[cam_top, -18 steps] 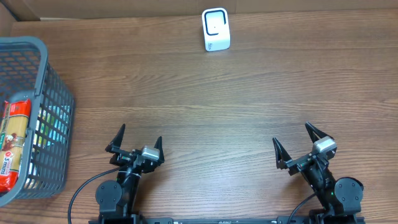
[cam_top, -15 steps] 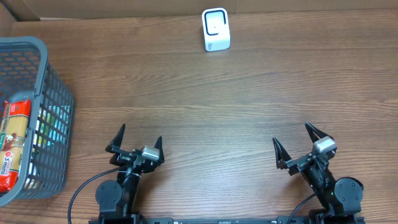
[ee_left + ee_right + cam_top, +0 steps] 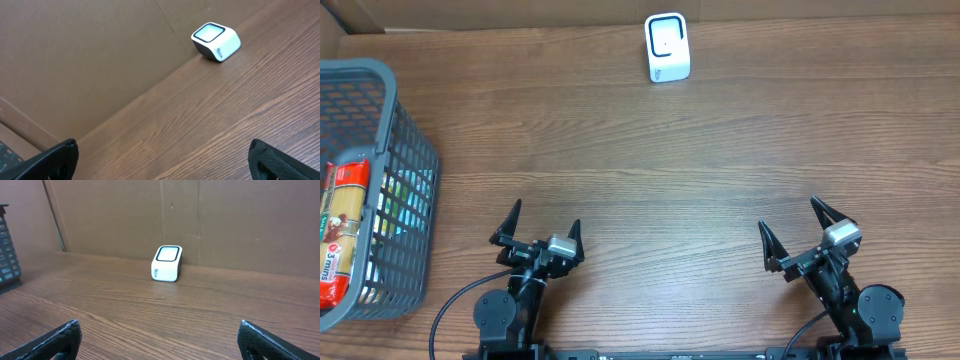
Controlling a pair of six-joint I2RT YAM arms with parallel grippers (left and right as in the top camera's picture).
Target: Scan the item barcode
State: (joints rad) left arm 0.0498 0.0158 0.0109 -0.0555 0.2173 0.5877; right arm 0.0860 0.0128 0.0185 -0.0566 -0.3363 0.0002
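A white barcode scanner [image 3: 667, 47] with a dark-rimmed window stands at the far edge of the wooden table, also visible from the left wrist [image 3: 216, 42] and from the right wrist [image 3: 166, 263]. Packaged items [image 3: 342, 225] lie inside the grey basket [image 3: 405, 130] at the left. My left gripper [image 3: 539, 225] is held raised at the near edge, open and empty, its fingertips [image 3: 55, 159] wide apart. At the near right, my right gripper [image 3: 800, 228] is open too, with nothing between its fingertips [image 3: 260, 339].
A brown cardboard wall [image 3: 225, 220] runs along the far edge behind the scanner. The basket's corner [image 3: 6, 245] shows at the left of the right wrist view. Bare wood [image 3: 650, 170] lies between the grippers and the scanner.
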